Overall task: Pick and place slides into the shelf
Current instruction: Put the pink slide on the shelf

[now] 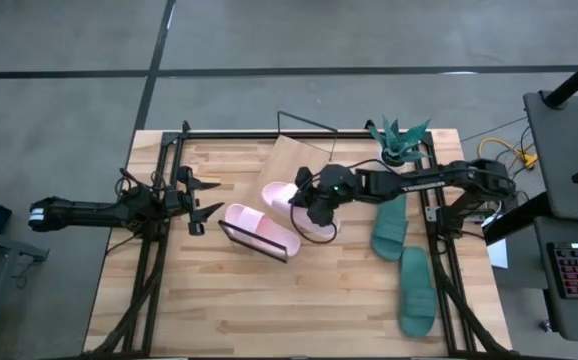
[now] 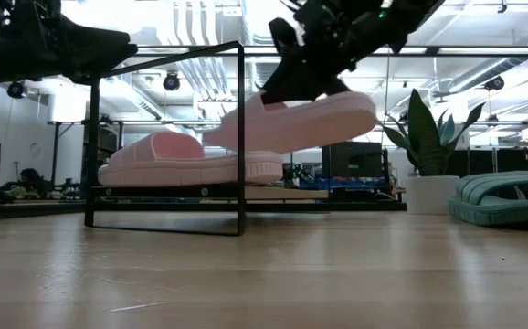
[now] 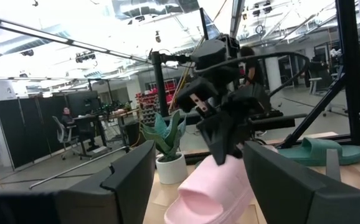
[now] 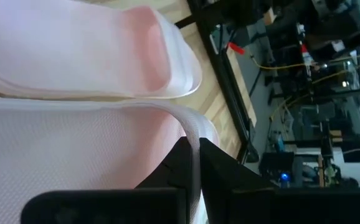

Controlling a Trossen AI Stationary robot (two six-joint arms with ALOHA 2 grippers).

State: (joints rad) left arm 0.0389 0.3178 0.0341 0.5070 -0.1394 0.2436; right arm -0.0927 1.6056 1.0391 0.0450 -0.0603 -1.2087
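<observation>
One pale pink slide (image 1: 259, 229) lies sole-down on the shelf (image 1: 291, 158), a light-wood board in a black wire frame; it also shows in the low view (image 2: 177, 162). My right gripper (image 1: 315, 212) is shut on the second pink slide (image 2: 305, 117) and holds it above the shelf, beside the first. Two teal-green slides (image 1: 390, 227) (image 1: 417, 292) lie on the table at the right. My left gripper (image 1: 207, 197) is open and empty at the shelf's left side. My right gripper pinches a thin pale edge of the pink slide (image 4: 191, 132) between its two fingers; it seems to be the strap's edge. The fingers come slanting down from the table's right. The slide (image 2: 337, 114) is lifted clear of the shelf, slightly tilted, hanging below the fingers.
A green potted plant (image 1: 399, 141) stands at the table's far right, close behind my right arm. The shelf's black wire frame (image 2: 240, 137) rises around the board. Bare tabletop (image 1: 269, 310) lies toward the near edge. A person sits in the room beyond (image 3: 65, 118).
</observation>
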